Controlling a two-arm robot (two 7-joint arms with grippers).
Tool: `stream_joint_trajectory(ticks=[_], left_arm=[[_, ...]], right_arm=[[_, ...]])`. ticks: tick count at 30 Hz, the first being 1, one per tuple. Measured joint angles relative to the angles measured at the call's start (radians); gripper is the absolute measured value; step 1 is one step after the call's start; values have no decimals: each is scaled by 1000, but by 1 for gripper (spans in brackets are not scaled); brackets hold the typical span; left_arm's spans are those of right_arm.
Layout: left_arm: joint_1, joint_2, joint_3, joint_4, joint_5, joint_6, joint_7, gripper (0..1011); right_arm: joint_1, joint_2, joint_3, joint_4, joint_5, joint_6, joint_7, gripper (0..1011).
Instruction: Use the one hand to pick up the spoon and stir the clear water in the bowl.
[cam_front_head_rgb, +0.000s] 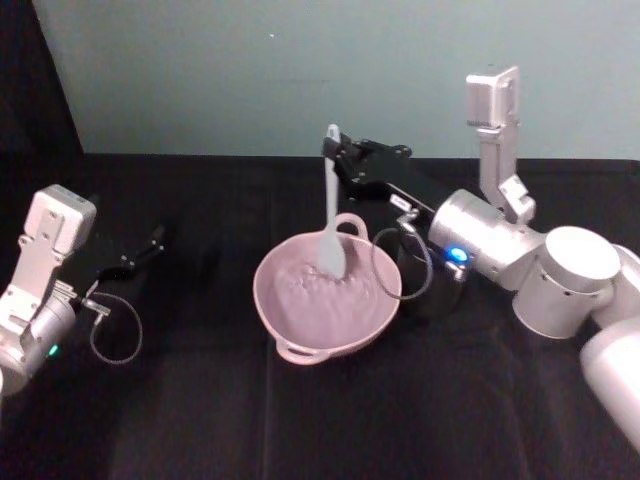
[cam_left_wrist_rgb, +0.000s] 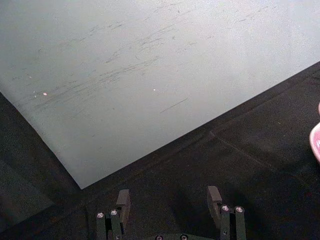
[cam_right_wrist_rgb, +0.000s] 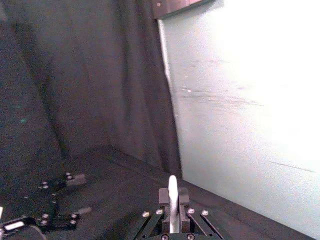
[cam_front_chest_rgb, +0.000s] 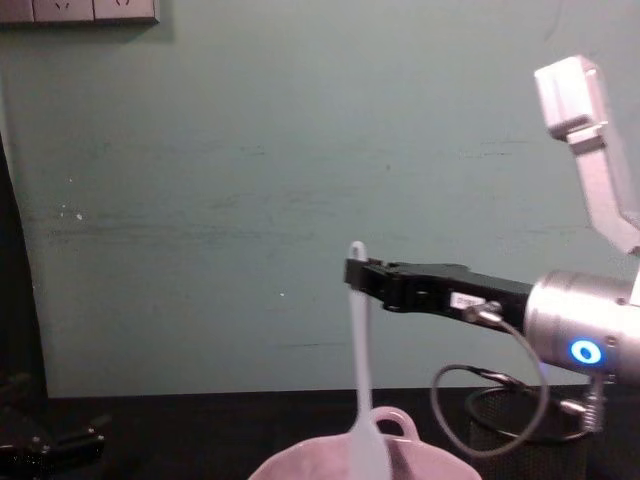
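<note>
Fingers (cam_right_wrist_rgb: 163, 196) of the right hand (cam_front_chest_rgb: 355, 270) pinch the spoon (cam_front_head_rgb: 328, 210) at its tip, so stirring the bowl (cam_front_head_rgb: 265, 300) below could twist it loose; left hand (cam_left_wrist_rgb: 167, 195) idles, fingers apart.

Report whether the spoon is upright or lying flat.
Upright: the long white plastic spoon stands near vertical, handle top pinched in the black right tool, scoop down inside the wide pale pink bowl.

You see black cloth-covered table (cam_front_head_rgb: 300, 430) across foreground. Pale teal wall (cam_front_chest_rgb: 200, 200) behind it. Black wire-mesh cup (cam_front_chest_rgb: 505, 440) stands on table, right side. Socket plate (cam_front_chest_rgb: 80, 10) on wall, upper left. Dark curtain (cam_right_wrist_rgb: 75, 75) beside wall.
</note>
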Motion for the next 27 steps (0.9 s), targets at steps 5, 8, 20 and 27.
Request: stream_joint_trajectory(ticks=[5,8,20,27], left_arm=[[0,0,0,0,0,0,0,1011],[0,0,0,0,0,0,0,1011],[0,0,0,0,0,0,0,1011],[0,0,0,0,0,0,0,1011]], right_arm=[[-48,37,33,-65,-1,18,-18,110],[-76,55,43,-107,-1,28,-23,111],[-146,80,27,-212,17,65,4,110],[-109,38,-12,-168,25,58,33,111]])
